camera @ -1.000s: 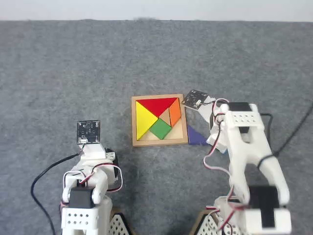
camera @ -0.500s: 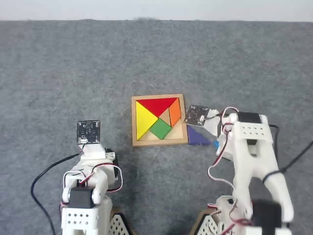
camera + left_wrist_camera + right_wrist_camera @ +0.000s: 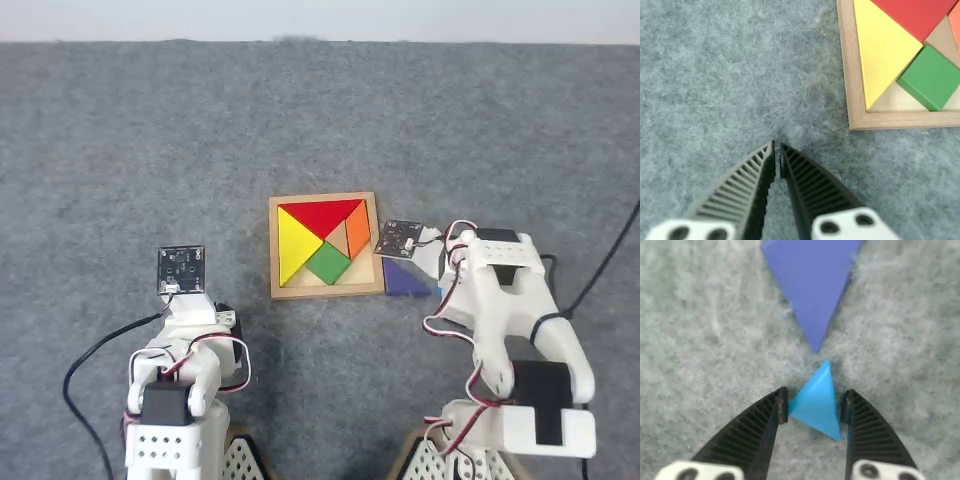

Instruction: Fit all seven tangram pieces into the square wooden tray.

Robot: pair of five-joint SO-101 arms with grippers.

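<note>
1. A grey, felt-like counter (image 3: 150,130) carries everything.
2. Two white arms stand at the near edge in the high view. The left arm (image 3: 180,380) is held back from the tray. The right arm (image 3: 510,330) is stretched toward the tray's near corner on its own side.
3. The square wooden tray (image 3: 326,293) lies mid-counter. Its whole layout is given by the high view, and its near corner on the left arm's side is seen close up in the left wrist view.
4. Inside the tray, a red triangle (image 3: 322,215) fills the far side and a yellow triangle (image 3: 293,245) the side toward the left arm.
5. A green square (image 3: 328,263) is set on its point by the tray's near edge, and an orange piece (image 3: 358,232) lies along the right arm's side. Bare wood is left between and around them.
6. A dark blue triangle (image 3: 402,279) lies flat on the counter, just outside the tray by that near corner.
7. A light blue triangle (image 3: 821,412) lies on the counter in the right wrist view, its tip nearly meeting the dark blue triangle's tip.
8. The right gripper (image 3: 815,404) is closed against both sides of the light blue triangle.
9. The left gripper (image 3: 777,147) is drawn narrow, its fingertips almost touching with nothing between them, over bare counter near the tray's corner.
</note>
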